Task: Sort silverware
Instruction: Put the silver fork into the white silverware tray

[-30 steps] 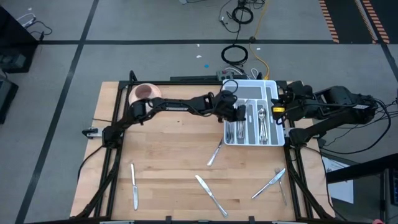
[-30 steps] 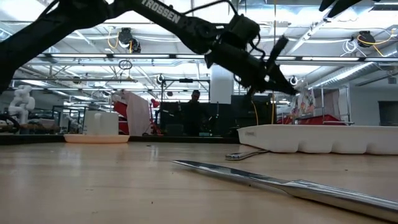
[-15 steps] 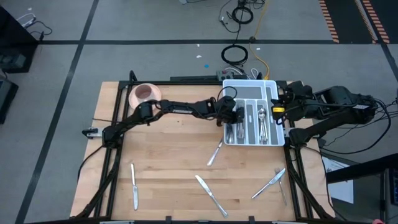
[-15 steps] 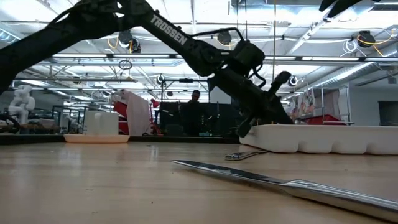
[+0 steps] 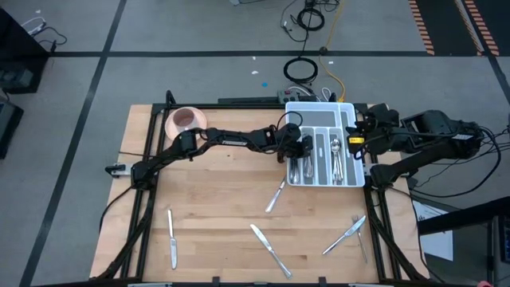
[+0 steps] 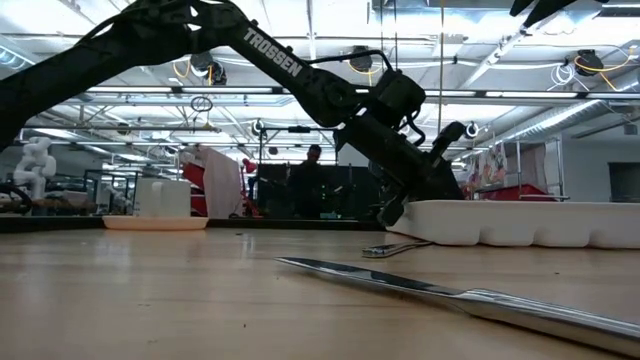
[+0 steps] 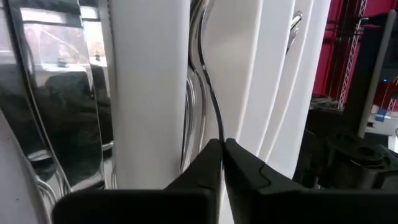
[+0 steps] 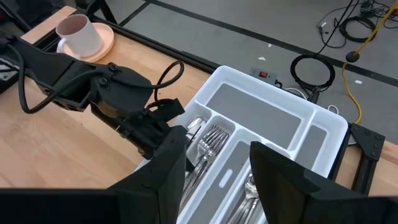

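Loose silverware on the wooden table (image 5: 215, 191) along lower part of the high view: knife (image 5: 171, 239) at lower left, knife (image 5: 269, 249) lower centre, crossed fork and knife (image 5: 348, 233) at lower right, another piece (image 5: 276, 196) just below the tray. In low view, knife (image 6: 470, 300) lying flat in foreground lower right. Farther up, white compartmented tray (image 5: 344, 112) at upper right of table, forks, spoons and knives (image 5: 335, 155) already in its slots. Left gripper (image 5: 296, 150) reaching from left across the table, tip over tray's left compartment (image 8: 193, 134); fingers (image 7: 249, 177) nearly pinched together, thin dark edge at tips, cannot tell whether a piece is gripped. Right gripper (image 8: 217, 168) waiting off tray's right edge, fingers spread, nothing between. Pink saucer (image 5: 186, 119) with a cup on it at far upper left of table.
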Controlling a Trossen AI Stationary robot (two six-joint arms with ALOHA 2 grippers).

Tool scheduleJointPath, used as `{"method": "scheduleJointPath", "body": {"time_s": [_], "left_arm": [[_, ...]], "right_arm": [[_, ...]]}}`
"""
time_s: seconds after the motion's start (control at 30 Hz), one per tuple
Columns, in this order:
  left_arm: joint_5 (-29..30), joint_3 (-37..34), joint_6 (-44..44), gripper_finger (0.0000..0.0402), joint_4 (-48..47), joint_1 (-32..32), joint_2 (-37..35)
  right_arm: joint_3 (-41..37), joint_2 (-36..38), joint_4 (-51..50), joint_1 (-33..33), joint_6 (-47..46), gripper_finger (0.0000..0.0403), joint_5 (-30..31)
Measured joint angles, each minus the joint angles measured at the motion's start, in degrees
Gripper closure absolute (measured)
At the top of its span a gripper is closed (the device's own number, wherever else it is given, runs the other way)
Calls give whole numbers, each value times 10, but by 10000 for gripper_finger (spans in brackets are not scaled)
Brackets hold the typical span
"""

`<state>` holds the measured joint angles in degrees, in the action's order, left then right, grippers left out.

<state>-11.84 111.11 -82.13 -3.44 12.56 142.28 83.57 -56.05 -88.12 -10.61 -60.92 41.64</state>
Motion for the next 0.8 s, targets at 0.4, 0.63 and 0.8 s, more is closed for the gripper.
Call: {"method": "scheduleJointPath", "body": {"time_s": [0.4,0.63,0.8], "left_arm": [[-6,0,-6,277,6,0,0],[-33,0,-37,247,33,5,0],[-50,0,-61,244,53,6,0]], "right_arm": [[0,0,1,0,3,232,0],[0,0,1,0,7,232,0],[0,0,1,0,8,232,1]]}}
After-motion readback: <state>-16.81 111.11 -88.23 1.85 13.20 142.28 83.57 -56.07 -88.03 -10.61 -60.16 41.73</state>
